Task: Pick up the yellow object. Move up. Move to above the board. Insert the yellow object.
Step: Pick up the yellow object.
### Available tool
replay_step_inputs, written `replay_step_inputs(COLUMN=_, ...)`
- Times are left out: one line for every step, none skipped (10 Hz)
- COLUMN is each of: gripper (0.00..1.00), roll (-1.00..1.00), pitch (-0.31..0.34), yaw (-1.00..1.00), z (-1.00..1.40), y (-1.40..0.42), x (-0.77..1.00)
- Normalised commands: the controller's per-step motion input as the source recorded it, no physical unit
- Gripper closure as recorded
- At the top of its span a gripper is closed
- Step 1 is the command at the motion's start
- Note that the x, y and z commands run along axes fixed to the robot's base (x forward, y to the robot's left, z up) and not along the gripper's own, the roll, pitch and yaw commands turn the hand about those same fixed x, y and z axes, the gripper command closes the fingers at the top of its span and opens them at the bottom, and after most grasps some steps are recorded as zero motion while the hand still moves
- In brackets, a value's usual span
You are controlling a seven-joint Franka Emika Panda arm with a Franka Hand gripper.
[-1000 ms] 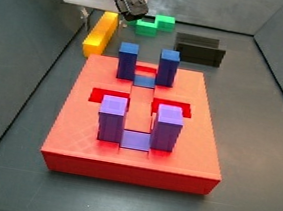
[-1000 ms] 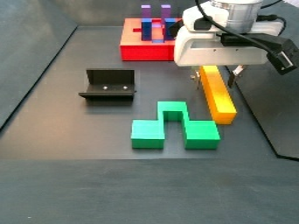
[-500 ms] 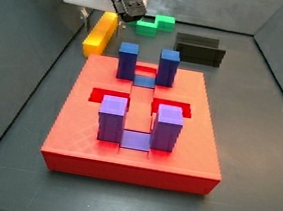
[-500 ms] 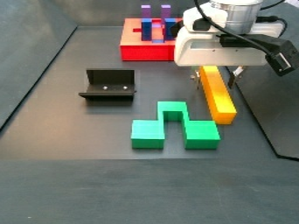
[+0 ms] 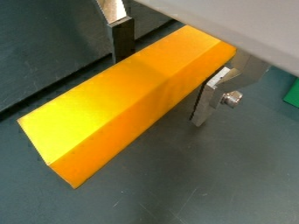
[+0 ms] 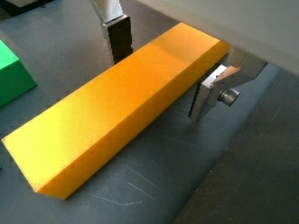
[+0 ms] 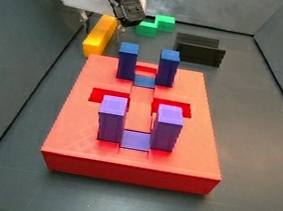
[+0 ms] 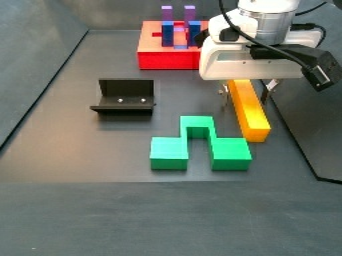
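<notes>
The yellow object (image 5: 111, 109) is a long orange-yellow bar lying flat on the dark floor; it also shows in a wrist view (image 6: 105, 122) and in both side views (image 7: 100, 34) (image 8: 249, 112). My gripper (image 5: 163, 83) (image 6: 158, 83) is low over the middle of it, jaws open, one finger (image 5: 121, 39) on each long side with small gaps. In both side views the gripper (image 7: 118, 15) (image 8: 247, 86) stands over the bar's middle. The board (image 7: 131, 148) (image 8: 158, 58) is a red slab with blue and purple posts, apart from the bar.
A green notched block (image 8: 198, 146) (image 7: 154, 24) lies beside the bar; its corner shows in a wrist view (image 6: 10, 74). The black fixture (image 8: 124, 98) (image 7: 200, 52) stands on the floor. Grey walls enclose the floor.
My gripper has come down slightly over the yellow object. The bar and the other things have not moved.
</notes>
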Motion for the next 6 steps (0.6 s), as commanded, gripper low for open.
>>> replay_step_inputs(gripper=1.00, roll=0.00, pitch=0.000, yaw=0.00, z=0.00, y=0.00, x=0.00)
replay_step_inputs(gripper=1.00, roll=0.00, pitch=0.000, yaw=0.00, z=0.00, y=0.00, x=0.00)
replay_step_inputs(gripper=1.00, roll=0.00, pitch=0.000, yaw=0.00, z=0.00, y=0.00, x=0.00)
replay_step_inputs(gripper=1.00, roll=0.00, pitch=0.000, yaw=0.00, z=0.00, y=0.00, x=0.00)
replay_step_inputs(gripper=1.00, roll=0.00, pitch=0.000, yaw=0.00, z=0.00, y=0.00, x=0.00)
replay_step_inputs(gripper=1.00, roll=0.00, pitch=0.000, yaw=0.00, z=0.00, y=0.00, x=0.00)
